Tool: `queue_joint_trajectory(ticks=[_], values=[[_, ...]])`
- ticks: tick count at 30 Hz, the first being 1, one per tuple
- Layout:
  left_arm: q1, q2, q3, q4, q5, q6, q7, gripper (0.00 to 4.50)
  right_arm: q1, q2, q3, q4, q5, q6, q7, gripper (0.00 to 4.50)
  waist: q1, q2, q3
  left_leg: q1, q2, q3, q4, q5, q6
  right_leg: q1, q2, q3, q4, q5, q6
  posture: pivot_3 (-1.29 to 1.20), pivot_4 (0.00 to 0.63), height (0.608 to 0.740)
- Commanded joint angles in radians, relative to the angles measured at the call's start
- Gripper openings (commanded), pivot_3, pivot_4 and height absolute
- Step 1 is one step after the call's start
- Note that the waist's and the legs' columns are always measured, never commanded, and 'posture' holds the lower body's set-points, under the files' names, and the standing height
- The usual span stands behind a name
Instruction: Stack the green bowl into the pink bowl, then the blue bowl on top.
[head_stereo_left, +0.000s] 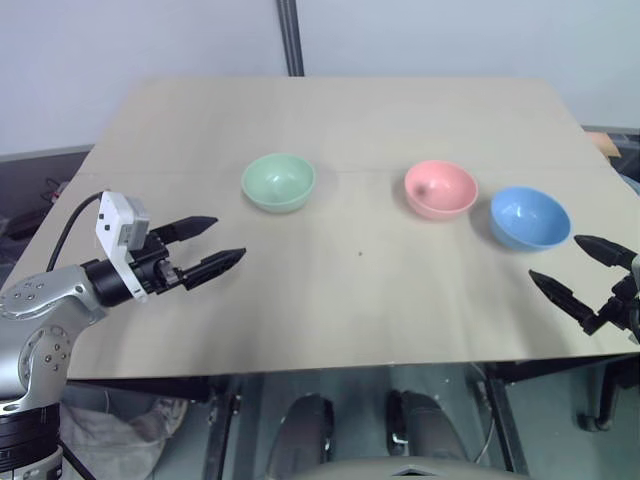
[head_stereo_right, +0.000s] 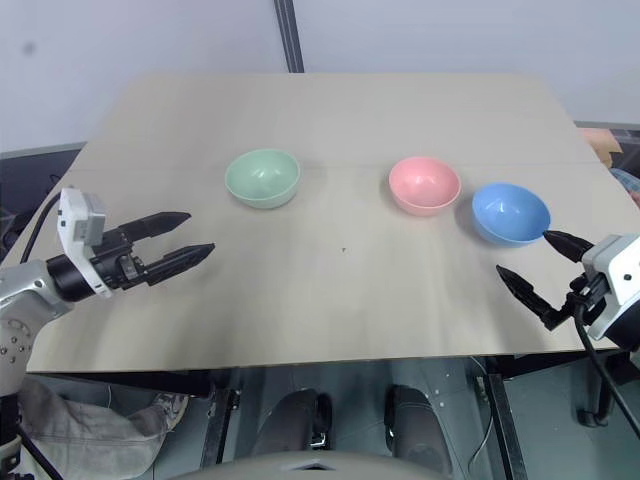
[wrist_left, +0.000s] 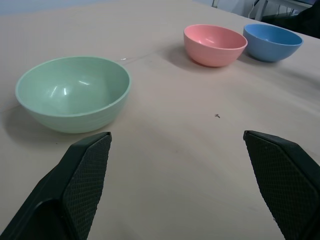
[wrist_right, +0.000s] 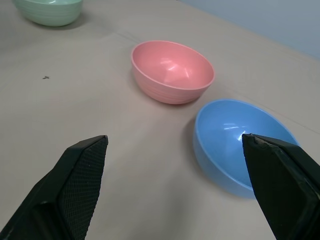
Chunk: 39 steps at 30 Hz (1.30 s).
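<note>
Left gripper: at the robot's left, over the near left part of the table, pointing toward the middle. Its two black fingers stand wide apart with nothing between them. A white camera block sits on the wrist behind them.

Table: a pale wooden top, wide enough to carry all three bowls in a loose row across its middle. A tiny dark speck lies on the bare wood near the centre.

Green bowl: leftmost of the three, upright and empty, resting on the table. It sits just beyond the left gripper's fingertips and is not touched by them. It stands well apart from the other two bowls.

Pink bowl: right of centre, upright and empty, on the table.

Blue bowl: rightmost, upright and empty, just beside the pink bowl with a narrow gap between their rims, and a little nearer the robot.

Right gripper: at the robot's right, over the table's near right edge, pointing toward the middle. Its fingers are spread wide and hold nothing. One fingertip lies close to the blue bowl's near side; whether it touches cannot be told.

Stacking: none done; each bowl stands alone.
</note>
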Motion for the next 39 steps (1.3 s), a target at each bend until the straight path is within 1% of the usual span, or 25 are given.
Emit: queue_joint_trajectory(ticks=[1, 4, 11, 15, 17, 19, 24, 27, 30, 32, 34, 35, 39], values=[[0.011, -0.024, 0.011, -0.043, -0.03, 0.002, 0.013, 4.47, -0.028, -0.015, -0.005, -0.013, 0.013, -0.004, -0.003, 4.49, 0.0, 0.0, 0.0, 0.0, 0.0, 0.0, 0.0, 0.0, 0.0, 0.0, 0.0, 0.0, 0.0, 0.0, 0.0, 0.0, 0.15, 0.74], [0.023, -0.056, 0.009, -0.069, -0.041, 0.007, 0.04, 4.47, -0.075, -0.024, 0.037, 0.01, -0.005, -0.01, -0.009, 4.49, -0.004, 0.0, 0.0, 0.001, 0.0, 0.001, 0.0, 0.0, 0.0, 0.0, 0.0, 0.001, 0.001, 0.0, 0.0, 0.0, 0.15, 0.74], [0.023, -0.082, -0.005, -0.105, -0.049, 0.012, 0.08, 4.47, -0.135, -0.021, 0.108, 0.033, -0.032, -0.017, -0.019, 4.49, 0.0, -0.001, 0.001, 0.0, -0.001, 0.0, 0.0, 0.0, 0.0, 0.0, 0.001, 0.001, 0.001, 0.0, 0.0, 0.0, 0.15, 0.74], [0.01, -0.095, -0.031, -0.128, -0.046, 0.005, 0.095, 4.47, -0.209, -0.015, 0.2, 0.051, -0.073, -0.03, -0.037, 4.49, -0.002, -0.002, 0.001, 0.001, -0.002, 0.0, 0.0, 0.0, 0.0, 0.0, 0.001, 0.002, 0.001, 0.0, 0.0, 0.0, 0.15, 0.74], [-0.002, -0.098, -0.056, -0.135, -0.02, -0.025, 0.087, 4.47, -0.262, -0.015, 0.269, 0.064, -0.106, -0.037, -0.045, 4.49, -0.002, -0.002, 0.001, 0.001, -0.002, 0.0, 0.0, 0.0, 0.0, 0.0, 0.001, 0.002, 0.001, 0.0, 0.0, 0.0, 0.15, 0.74], [-0.019, -0.108, -0.074, -0.135, -0.026, -0.037, 0.075, 4.47, -0.35, -0.013, 0.358, 0.103, -0.155, -0.026, -0.064, 4.49, -0.004, -0.001, 0.001, 0.002, -0.002, 0.001, 0.0, 0.0, 0.0, 0.0, 0.002, 0.002, 0.001, 0.0, 0.0, 0.0, 0.15, 0.74], [-0.053, -0.132, -0.102, -0.106, -0.057, -0.066, 0.016, 4.47, -0.672, 0.041, 0.637, 0.34, -0.338, -0.057, -0.063, 4.49, -0.01, -0.002, 0.002, 0.001, -0.002, 0.001, 0.001, 0.0, 0.0, 0.0, 0.002, 0.003, 0.002, 0.001, -0.001, 0.0, 0.15, 0.74], [-0.063, -0.135, -0.11, -0.1, -0.063, -0.065, 0.0, 4.47, -0.816, 0.083, 0.762, 0.507, -0.445, -0.115, -0.038, 4.49, -0.014, -0.002, 0.002, 0.0, -0.003, 0.0, 0.001, 0.0, 0.0, -0.001, 0.003, 0.002, 0.001, 0.003, -0.005, 0.0, 0.15, 0.74], [-0.061, -0.142, -0.11, -0.108, -0.056, -0.072, 0.002, 4.47, -0.908, 0.108, 0.85, 0.666, -0.526, -0.182, -0.004, 4.49, -0.011, -0.002, 0.002, -0.002, -0.003, 0.0, 0.001, 0.0, 0.0, -0.002, 0.003, 0.002, 0.001, 0.003, -0.005, 0.0, 0.15, 0.74], [-0.051, -0.139, -0.099, -0.125, -0.07, -0.065, -0.002, 4.5, -0.956, 0.123, 0.875, 0.768, -0.56, -0.216, 0.012, 3.96, -0.01, -0.002, 0.002, -0.003, -0.004, 0.001, 0.001, 0.0, 0.0, -0.002, 0.002, 0.003, 0.0, 0.003, -0.005, 0.0, 0.15, 0.74], [-0.04, -0.134, -0.088, -0.134, -0.078, -0.063, -0.01, 4.5, -0.989, 0.132, 0.881, 0.834, -0.576, -0.235, 0.027, 3.16, -0.011, -0.002, 0.003, -0.004, -0.004, 0.001, 0.001, 0.0, 0.0, -0.002, 0.001, 0.003, -0.001, 0.004, -0.004, 0.0, 0.15, 0.74], [-0.034, -0.131, -0.082, -0.137, -0.084, -0.062, -0.015, 4.5, -1.005, 0.133, 0.881, 0.862, -0.586, -0.249, 0.029, 2.57, -0.011, -0.002, 0.003, -0.004, -0.004, 0.002, 0.001, 0.0, 0.0, -0.002, 0.001, 0.004, -0.001, 0.005, -0.002, 0.0, 0.15, 0.74], [-0.009, -0.128, -0.07, -0.147, -0.095, -0.066, -0.024, 4.5, -1.044, 0.137, 0.883, 0.937, -0.625, -0.301, 0.032, 0.62, -0.017, -0.002, 0.003, -0.003, -0.004, 0.002, 0.001, 0.0, 0.0, -0.002, 0.001, 0.004, -0.001, 0.005, -0.001, 0.0, 0.15, 0.74]])
